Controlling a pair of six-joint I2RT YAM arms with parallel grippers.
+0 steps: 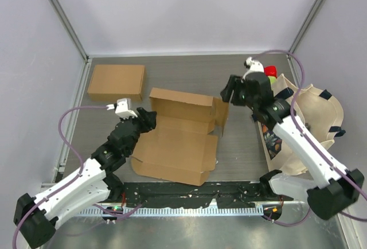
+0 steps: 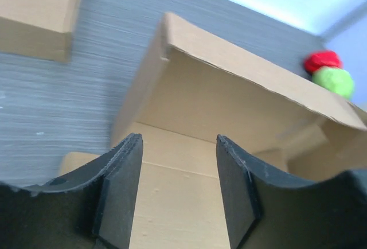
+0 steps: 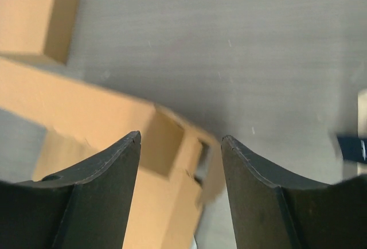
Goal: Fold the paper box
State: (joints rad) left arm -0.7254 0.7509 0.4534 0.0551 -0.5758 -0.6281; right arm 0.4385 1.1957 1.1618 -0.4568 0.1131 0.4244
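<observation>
While the half-folded brown cardboard box point(image 1: 178, 140) lies in the middle of the grey table point(image 1: 241, 146), back wall and side flaps standing up and the big front panel flat toward the arm bases, both arms are moving at its edges. Left gripper point(image 1: 150, 118) hovers at the box's left side, arm stretched forward and leaning in to the right. Its black fingers point(image 2: 123, 191) are spread apart with nothing between them, just the inside of the box showing through the gap. Right gripper point(image 1: 229, 91) hangs by the box's back-right corner, arm reaching forward and bent inward to the left. Its jaws are wide too and hold nothing, with the corner flap visible below them. Can't tell if either one actually touches the cardboard.

Further out, a closed flat cardboard box point(image 1: 116, 81) rests at the back left, well apart. Over on the right there's a cream tote bag point(image 1: 312, 117) partly under the right arm, with a red ball-shaped thing point(image 1: 270, 70) and a green one point(image 1: 272, 79) at its far end, just behind the right wrist.
</observation>
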